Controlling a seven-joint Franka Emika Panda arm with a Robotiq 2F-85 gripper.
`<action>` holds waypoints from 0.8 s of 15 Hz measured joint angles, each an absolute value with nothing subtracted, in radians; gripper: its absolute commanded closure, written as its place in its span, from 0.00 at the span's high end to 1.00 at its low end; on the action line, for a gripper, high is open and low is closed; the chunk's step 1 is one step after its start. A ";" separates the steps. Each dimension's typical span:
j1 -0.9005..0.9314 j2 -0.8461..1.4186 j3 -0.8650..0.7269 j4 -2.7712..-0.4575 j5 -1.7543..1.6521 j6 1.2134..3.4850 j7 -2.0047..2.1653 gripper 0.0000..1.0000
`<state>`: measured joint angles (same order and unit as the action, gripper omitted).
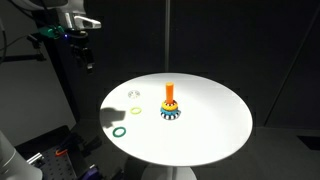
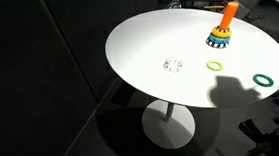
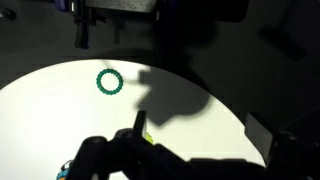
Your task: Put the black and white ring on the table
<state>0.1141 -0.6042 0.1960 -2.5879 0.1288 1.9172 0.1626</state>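
The black and white ring sits at the bottom of the stack on the orange peg toy, near the middle of the round white table. It also shows in the other exterior view, under a yellow ring. My gripper hangs high above and beyond the table's edge, far from the peg toy. In the wrist view its dark fingers stand apart with nothing between them. The ring does not show clearly there.
A plain green ring lies near the table's edge. A yellow-green ring and a pale whitish ring lie flat beside the peg toy. The surroundings are dark.
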 measured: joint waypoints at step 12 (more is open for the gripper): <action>0.027 -0.604 0.167 -2.572 -0.013 2.034 0.203 1.00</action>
